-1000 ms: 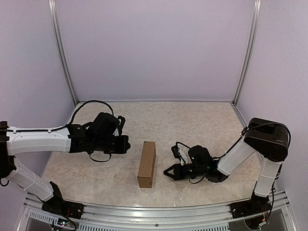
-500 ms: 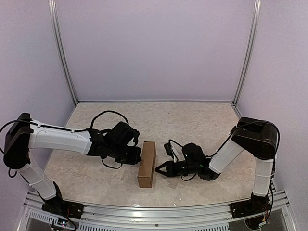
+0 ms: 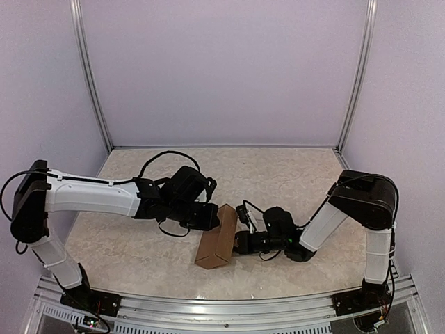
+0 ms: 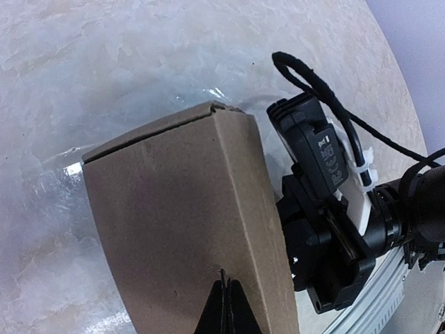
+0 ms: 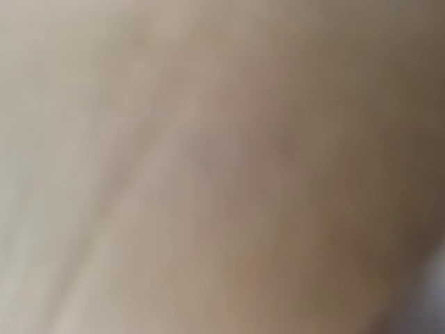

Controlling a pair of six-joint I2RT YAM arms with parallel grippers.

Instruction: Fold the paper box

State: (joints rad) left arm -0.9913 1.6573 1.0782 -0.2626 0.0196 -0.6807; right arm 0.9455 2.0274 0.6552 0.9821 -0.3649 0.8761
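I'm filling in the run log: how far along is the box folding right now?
Done: the paper box is a formed oblong, not a flat sheet. In hand: the left gripper, shut, rests on its top face; the right gripper is against its side, its camera showing only blur. Left: one end edge looks slightly lifted in the left wrist view, so a final tuck may remain.

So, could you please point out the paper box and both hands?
paper box (image 3: 213, 241): top external view, its brown face.
left hand (image 4: 222, 309): left wrist view, between its fingertips.
right hand (image 3: 237, 243): top external view, tips at the box.
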